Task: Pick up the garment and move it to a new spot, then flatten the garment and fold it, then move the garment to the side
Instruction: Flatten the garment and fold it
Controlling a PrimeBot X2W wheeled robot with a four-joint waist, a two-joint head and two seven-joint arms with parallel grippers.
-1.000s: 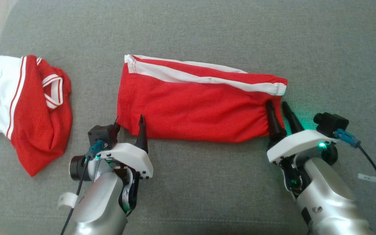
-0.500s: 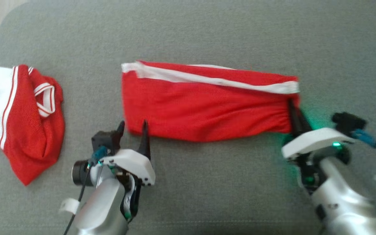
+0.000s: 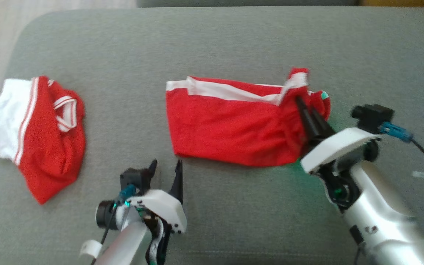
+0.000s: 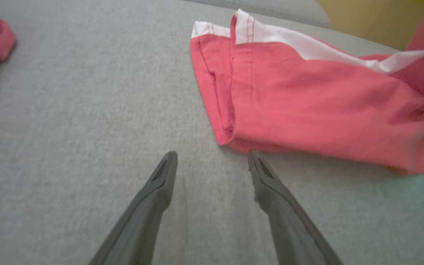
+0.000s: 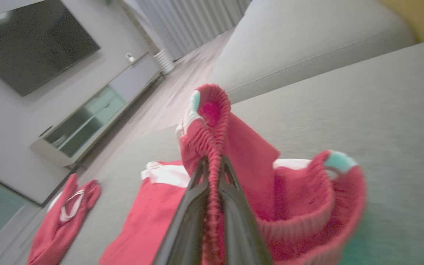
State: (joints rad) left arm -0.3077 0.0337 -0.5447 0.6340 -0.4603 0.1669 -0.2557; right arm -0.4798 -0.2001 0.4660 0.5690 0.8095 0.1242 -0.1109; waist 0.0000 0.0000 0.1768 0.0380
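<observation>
While your right hand (image 3: 302, 103) is clenched on the gathered waistband end of the red shorts (image 3: 230, 125), that end stands lifted and bunched above the grey sofa cushion (image 3: 234, 44), with its white stripe turned upward. You can see the rest of the shorts lying flat across the middle of the cushion. Your left hand (image 3: 166, 163) is released, its fingers spread, over bare cushion just beside the shorts' near left corner. A crumpled red-and-white shirt (image 3: 39, 136) lies well apart at the left.
</observation>
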